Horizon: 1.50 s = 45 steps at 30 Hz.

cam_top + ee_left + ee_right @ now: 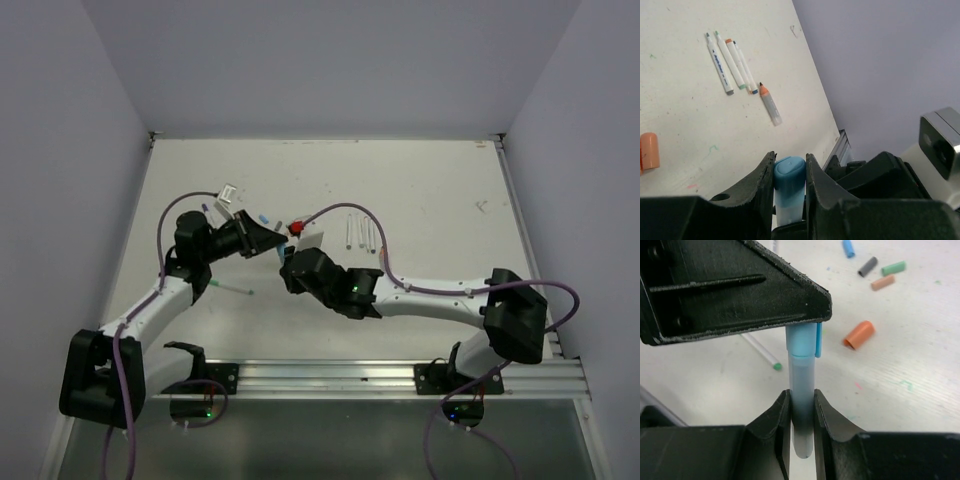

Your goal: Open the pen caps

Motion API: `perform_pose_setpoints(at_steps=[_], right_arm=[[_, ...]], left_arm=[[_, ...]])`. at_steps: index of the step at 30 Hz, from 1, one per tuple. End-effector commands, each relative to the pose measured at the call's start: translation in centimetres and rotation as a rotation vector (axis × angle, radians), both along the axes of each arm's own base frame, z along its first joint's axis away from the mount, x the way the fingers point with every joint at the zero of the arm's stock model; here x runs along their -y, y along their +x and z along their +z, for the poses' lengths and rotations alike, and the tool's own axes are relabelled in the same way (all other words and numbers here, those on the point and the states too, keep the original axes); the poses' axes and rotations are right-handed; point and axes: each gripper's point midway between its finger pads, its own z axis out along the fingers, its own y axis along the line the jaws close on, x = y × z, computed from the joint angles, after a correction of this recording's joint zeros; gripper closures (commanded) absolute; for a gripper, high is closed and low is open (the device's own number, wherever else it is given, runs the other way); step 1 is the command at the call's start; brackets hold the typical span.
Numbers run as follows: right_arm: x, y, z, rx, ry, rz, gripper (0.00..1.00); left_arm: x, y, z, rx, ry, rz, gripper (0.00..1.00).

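Both grippers hold one marker above the table's middle. My left gripper [790, 159] is shut on its light blue cap [789, 175]. The cap also shows in the right wrist view [802, 341], sitting on the barrel's end under the left gripper's black body. My right gripper [802, 394] is shut on the pale barrel [802, 382]. In the top view the left gripper [268, 240] and the right gripper [289, 260] meet tip to tip. A loose orange cap [859, 335] lies on the table and shows in the left wrist view [649, 150] too.
Small loose caps lie behind: blue [848, 248], grey [868, 266], green [893, 268], peach [882, 282]. A thin pen [232, 288] with a green tip lies at the left. Several uncapped markers [730, 60] lie in a row, one orange-tipped marker [769, 103] beside them.
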Motion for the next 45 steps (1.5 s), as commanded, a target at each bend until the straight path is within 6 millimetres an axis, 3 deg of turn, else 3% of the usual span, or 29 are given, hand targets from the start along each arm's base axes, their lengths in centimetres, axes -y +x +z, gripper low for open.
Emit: perform_pose_setpoints(at_steps=[1,3,4,5,7,8,10,12,13,14,17,21,23,24,25,27,28,29,30,31,33,37,42,45], right_arm=[[10.0,1.4,-4.3,0.131,-0.546,-0.193,1.0],[9.6,0.8,-5.2,0.112,-0.54,-0.126,1.0],[7.5,0.1,-5.1,0.086,-0.441,-0.048,1.0],[7.7,-0.3,-5.6,0.058,-0.404,-0.018,1.0],[6.1,-0.5,-5.1,0.02,-0.263,0.022,1.0],[5.7,-1.3,-6.1,-0.046,-0.218,0.094,1.0],[4.1,-1.4,-5.0,-0.07,-0.09,0.168,1.0],[2.9,-3.6,-5.1,-0.146,0.004,0.301,1.0],[1.7,-3.8,-3.7,-0.134,0.103,0.358,1.0],[1.5,-5.4,-3.8,-0.189,0.154,0.446,1.0],[0.3,-7.3,-1.7,-0.215,0.293,0.575,1.0],[0.8,-6.4,-0.9,-0.204,0.313,0.518,1.0],[2.8,-4.1,-1.6,-0.197,0.242,0.38,1.0],[4.8,-2.6,-3.1,-0.205,0.157,0.256,1.0],[6.2,-1.2,-2.3,-0.184,0.142,0.184,1.0],[9.7,0.0,-3.6,-0.213,0.031,0.06,1.0],[11.7,2.0,-3.4,-0.191,0.001,-0.04,1.0],[13.1,2.6,-2.9,-0.184,-0.009,-0.085,1.0],[15.0,2.7,-3.7,-0.214,-0.07,-0.128,1.0],[17.1,4.4,-3.1,-0.198,-0.096,-0.218,1.0],[19.9,4.5,-3.6,-0.235,-0.175,-0.28,1.0],[25.4,6.1,-4.8,-0.323,-0.169,-0.411,1.0],[28.8,6.7,-6.7,-0.379,-0.212,-0.477,1.0],[29.3,7.1,-7.7,-0.4,-0.243,-0.481,1.0]], left_arm=[[-2.4,2.7,-2.3,-0.091,0.097,0.189,1.0],[-2.3,2.6,-1.9,-0.084,0.071,0.187,1.0],[-2.0,2.6,-0.9,-0.035,0.043,0.17,1.0],[-1.9,2.5,-1.0,-0.039,0.036,0.17,1.0],[-1.9,2.4,-1.2,-0.045,0.04,0.166,1.0],[-2.0,2.3,-1.5,-0.059,0.037,0.17,1.0],[-1.9,1.9,-1.6,-0.055,0.006,0.164,1.0],[-1.8,1.8,-1.8,-0.077,-0.014,0.164,1.0],[-1.8,1.8,-1.9,-0.078,-0.017,0.166,1.0],[-1.8,1.7,-1.7,-0.081,-0.029,0.166,1.0],[-1.4,1.3,-0.4,-0.026,-0.089,0.136,1.0],[-1.0,1.2,0.2,0.026,-0.073,0.094,1.0],[-1.6,1.9,-1.0,0.019,0.044,0.11,1.0],[-2.4,2.0,-3.0,-0.059,0.122,0.153,1.0],[-3.0,2.6,-3.1,-0.014,0.197,0.164,1.0],[-4.5,2.7,-5.7,-0.095,0.311,0.214,1.0],[-4.9,2.7,-6.5,-0.095,0.356,0.213,1.0],[-5.0,2.8,-7.5,-0.12,0.378,0.211,1.0],[-5.0,2.8,-8.0,-0.128,0.382,0.205,1.0],[-4.8,2.7,-8.3,-0.135,0.377,0.195,1.0],[-4.1,2.6,-9.0,-0.147,0.35,0.152,1.0],[-3.6,3.3,-10.0,-0.183,0.341,0.122,1.0],[-3.7,4.8,-10.6,-0.207,0.369,0.134,1.0],[-3.8,5.1,-11.7,-0.234,0.388,0.136,1.0]])
